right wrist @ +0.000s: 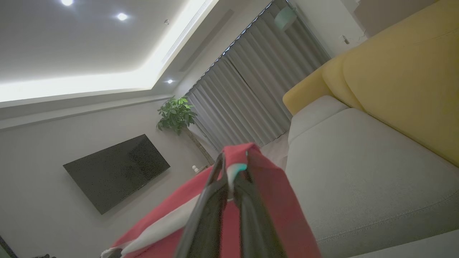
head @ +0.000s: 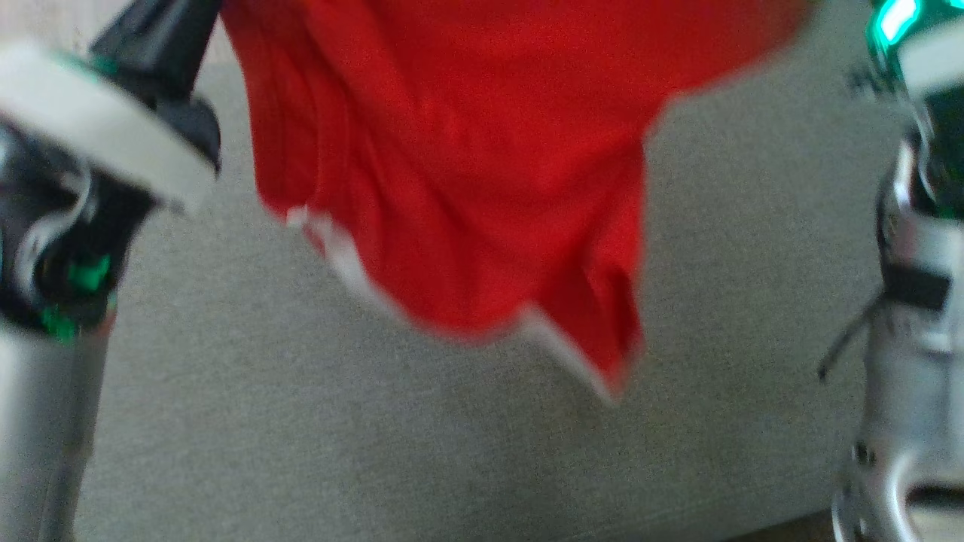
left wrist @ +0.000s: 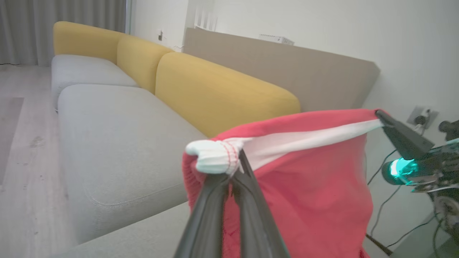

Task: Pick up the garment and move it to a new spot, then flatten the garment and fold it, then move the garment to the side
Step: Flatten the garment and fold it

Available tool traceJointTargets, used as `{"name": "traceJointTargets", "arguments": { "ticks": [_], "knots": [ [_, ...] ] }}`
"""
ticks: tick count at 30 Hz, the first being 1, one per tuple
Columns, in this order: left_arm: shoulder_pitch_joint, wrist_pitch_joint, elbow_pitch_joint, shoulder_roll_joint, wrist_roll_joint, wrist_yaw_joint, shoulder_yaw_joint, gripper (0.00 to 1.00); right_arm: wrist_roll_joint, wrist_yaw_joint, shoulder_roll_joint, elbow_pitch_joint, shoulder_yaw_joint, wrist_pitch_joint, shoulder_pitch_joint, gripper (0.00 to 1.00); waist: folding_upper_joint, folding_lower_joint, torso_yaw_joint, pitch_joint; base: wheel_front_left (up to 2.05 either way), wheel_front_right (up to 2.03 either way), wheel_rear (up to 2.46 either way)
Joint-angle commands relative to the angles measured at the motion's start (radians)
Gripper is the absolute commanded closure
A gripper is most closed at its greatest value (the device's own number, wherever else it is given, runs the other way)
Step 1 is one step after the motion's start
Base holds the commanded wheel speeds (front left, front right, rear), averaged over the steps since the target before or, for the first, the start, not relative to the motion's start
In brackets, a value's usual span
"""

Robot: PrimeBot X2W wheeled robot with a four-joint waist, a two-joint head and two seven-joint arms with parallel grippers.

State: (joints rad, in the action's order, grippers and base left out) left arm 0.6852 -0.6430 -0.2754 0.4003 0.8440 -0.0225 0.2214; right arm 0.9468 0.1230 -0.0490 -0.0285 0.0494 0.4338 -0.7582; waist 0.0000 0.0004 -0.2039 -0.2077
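Observation:
The garment [head: 467, 150] is red with white trim and hangs in the air over the grey sofa seat [head: 452, 467], blurred in the head view. My left gripper [left wrist: 236, 171] is shut on a bunched white-trimmed corner of the garment [left wrist: 315, 193]. The white band stretches taut from there to my right gripper [left wrist: 381, 115], which pinches the other end. In the right wrist view, the right gripper [right wrist: 229, 175] is shut on a red fold of the garment [right wrist: 276, 204]. My left arm [head: 98, 135] and right arm [head: 911, 301] flank the hanging cloth.
The sofa has yellow back cushions [left wrist: 222, 89] and a long grey seat [left wrist: 118, 136]. Wooden floor [left wrist: 21, 161] lies beyond it. Cables and a wall socket [left wrist: 423, 116] sit behind my right arm. A wall television [right wrist: 114, 172], a plant [right wrist: 177, 113] and curtains [right wrist: 258, 89] stand farther off.

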Motion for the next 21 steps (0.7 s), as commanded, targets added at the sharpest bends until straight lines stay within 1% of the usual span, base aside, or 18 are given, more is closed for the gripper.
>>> {"name": "traceJointTargets", "arguments": {
  "ticks": [1,3,4,6,8,10,13,15,16,17,19,20,21],
  "knots": [
    [0.078,0.023,0.022,0.03,-0.031,0.004,-0.044,1.0,-0.003,0.008,-0.001,-0.015,-0.022,-0.033,-0.073,1.0,0.0,-0.0004,-0.013,-0.037,0.0,0.0,0.0],
    [0.173,0.081,0.145,0.005,-0.072,0.03,-0.026,1.0,0.012,0.008,-0.001,-0.137,-0.057,-0.1,-0.181,1.0,0.0,-0.0004,-0.015,-0.058,0.0,0.0,0.0],
    [0.22,0.118,0.208,-0.014,-0.093,0.034,-0.022,1.0,0.013,0.008,-0.001,-0.195,-0.076,-0.141,-0.235,1.0,0.0,-0.0004,-0.015,-0.072,0.0,0.0,0.0],
    [0.311,0.207,0.317,-0.036,-0.157,0.062,0.003,1.0,0.021,0.008,-0.001,-0.291,-0.125,-0.22,-0.327,1.0,0.0,-0.0004,-0.013,-0.102,0.0,0.0,0.0],
    [0.372,0.305,0.421,-0.059,-0.212,0.088,0.031,1.0,0.041,0.008,-0.001,-0.372,-0.179,-0.299,-0.386,1.0,0.0,-0.0004,-0.011,-0.126,0.0,0.0,0.0],
    [0.395,0.406,0.513,-0.089,-0.237,0.098,0.036,1.0,0.063,0.008,-0.001,-0.437,-0.234,-0.367,-0.402,1.0,0.0,-0.0004,-0.008,-0.141,0.0,0.0,0.0],
    [0.345,0.518,0.608,-0.113,-0.253,0.118,0.061,1.0,0.039,0.008,-0.001,-0.498,-0.328,-0.431,-0.349,1.0,0.0,-0.0004,0.0,-0.152,0.0,0.0,0.0],
    [0.265,0.578,0.649,-0.134,-0.241,0.128,0.076,1.0,0.0,0.008,-0.001,-0.517,-0.375,-0.466,-0.276,1.0,0.0,-0.0004,0.009,-0.152,0.0,0.0,0.0],
    [0.216,0.604,0.665,-0.142,-0.236,0.131,0.084,1.0,-0.002,0.008,-0.001,-0.517,-0.391,-0.476,-0.23,1.0,0.0,-0.0004,0.011,-0.152,0.0,0.0,0.0],
    [0.166,0.624,0.672,-0.145,-0.237,0.134,0.099,1.0,-0.004,0.008,-0.001,-0.515,-0.397,-0.485,-0.186,1.0,0.0,-0.0004,0.014,-0.159,0.0,0.0,0.0],
    [0.059,0.676,0.682,-0.161,-0.231,0.138,0.12,1.0,-0.056,0.008,-0.01,-0.52,-0.401,-0.503,-0.092,1.0,0.0,-0.0004,0.025,-0.162,0.0,0.0,0.0],
    [0.059,0.676,0.682,-0.161,-0.231,0.138,0.12,1.0,-0.056,0.008,-0.01,-0.52,-0.401,-0.503,-0.092,1.0,0.0,-0.0004,0.025,-0.162,0.0,0.0,0.0],
    [0.003,0.695,0.683,-0.167,-0.228,0.141,0.137,1.0,-0.083,0.008,-0.021,-0.517,-0.402,-0.508,-0.042,1.0,0.0,-0.0004,0.031,-0.158,0.0,0.0,0.0]
  ]
}}
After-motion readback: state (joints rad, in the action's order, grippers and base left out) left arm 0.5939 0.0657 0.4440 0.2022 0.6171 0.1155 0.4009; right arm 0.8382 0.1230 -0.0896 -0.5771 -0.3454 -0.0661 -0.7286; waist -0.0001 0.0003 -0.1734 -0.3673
